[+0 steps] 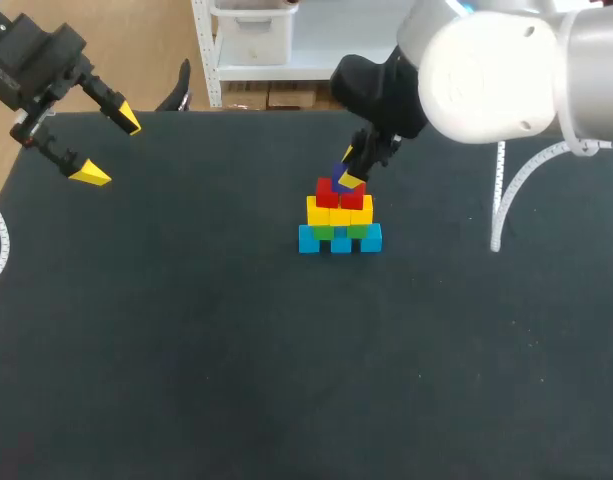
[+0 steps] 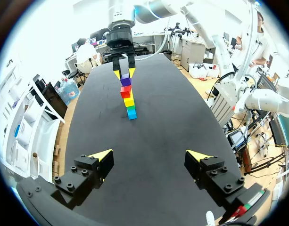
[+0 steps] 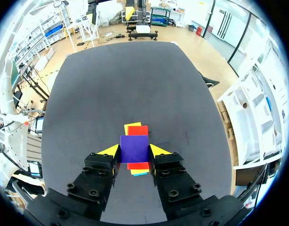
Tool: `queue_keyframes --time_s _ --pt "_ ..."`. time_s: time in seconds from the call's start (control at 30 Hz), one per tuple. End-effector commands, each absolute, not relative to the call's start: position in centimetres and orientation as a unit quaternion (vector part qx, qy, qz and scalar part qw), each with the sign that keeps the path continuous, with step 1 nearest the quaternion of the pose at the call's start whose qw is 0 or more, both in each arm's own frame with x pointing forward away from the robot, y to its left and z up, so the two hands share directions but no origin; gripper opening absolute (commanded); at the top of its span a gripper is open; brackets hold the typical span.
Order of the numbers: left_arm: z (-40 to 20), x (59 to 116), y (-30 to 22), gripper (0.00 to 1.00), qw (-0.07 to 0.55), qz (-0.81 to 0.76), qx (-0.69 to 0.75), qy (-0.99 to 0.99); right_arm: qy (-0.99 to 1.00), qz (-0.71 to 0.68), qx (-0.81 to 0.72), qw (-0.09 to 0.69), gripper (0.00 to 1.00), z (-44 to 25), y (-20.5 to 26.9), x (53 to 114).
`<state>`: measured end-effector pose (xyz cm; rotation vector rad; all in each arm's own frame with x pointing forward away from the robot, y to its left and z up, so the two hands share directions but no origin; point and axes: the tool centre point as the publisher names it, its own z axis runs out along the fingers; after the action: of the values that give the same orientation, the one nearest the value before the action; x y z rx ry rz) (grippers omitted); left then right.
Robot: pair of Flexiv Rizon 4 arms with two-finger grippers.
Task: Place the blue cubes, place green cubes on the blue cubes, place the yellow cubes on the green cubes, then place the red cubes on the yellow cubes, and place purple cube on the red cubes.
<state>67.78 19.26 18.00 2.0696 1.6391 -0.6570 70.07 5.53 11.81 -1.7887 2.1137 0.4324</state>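
Observation:
A small pyramid of cubes stands on the black table [image 1: 186, 330]. Its layers from the bottom are blue cubes [image 1: 340, 241], green cubes [image 1: 334, 231], yellow cubes [image 1: 339, 212] and red cubes [image 1: 338, 194]. My right gripper [image 1: 352, 172] is shut on a purple cube [image 3: 134, 148] directly over the red cubes [image 3: 137, 130]; whether it rests on them I cannot tell. In the left wrist view the stack [image 2: 129, 100] is far ahead, with the purple cube [image 2: 126, 81] on top. My left gripper [image 1: 111, 148] hangs open and empty over the table's far left corner.
No other loose objects lie on the black table. My right arm's large white body [image 1: 506, 70] hangs above the far right part. A white cable [image 1: 506, 195] curves down at the right.

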Motion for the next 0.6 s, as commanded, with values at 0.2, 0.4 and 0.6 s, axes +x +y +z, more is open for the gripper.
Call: queue_keyframes --time_s 0.2,0.4,0.6 --pt "17.99 67.98 19.30 1.00 0.208 -0.237 0.745 0.588 0.743 0.155 -0.631 0.164 0.11 11.77 5.71 70.38" --pt "17.99 67.98 19.30 1.00 0.208 -0.237 0.745 0.588 0.743 0.157 -0.631 0.163 0.22 11.71 5.78 70.36" --pt "17.99 67.98 19.30 1.00 0.208 -0.237 0.745 0.588 0.742 0.157 -0.631 0.161 0.21 11.61 5.81 70.34"
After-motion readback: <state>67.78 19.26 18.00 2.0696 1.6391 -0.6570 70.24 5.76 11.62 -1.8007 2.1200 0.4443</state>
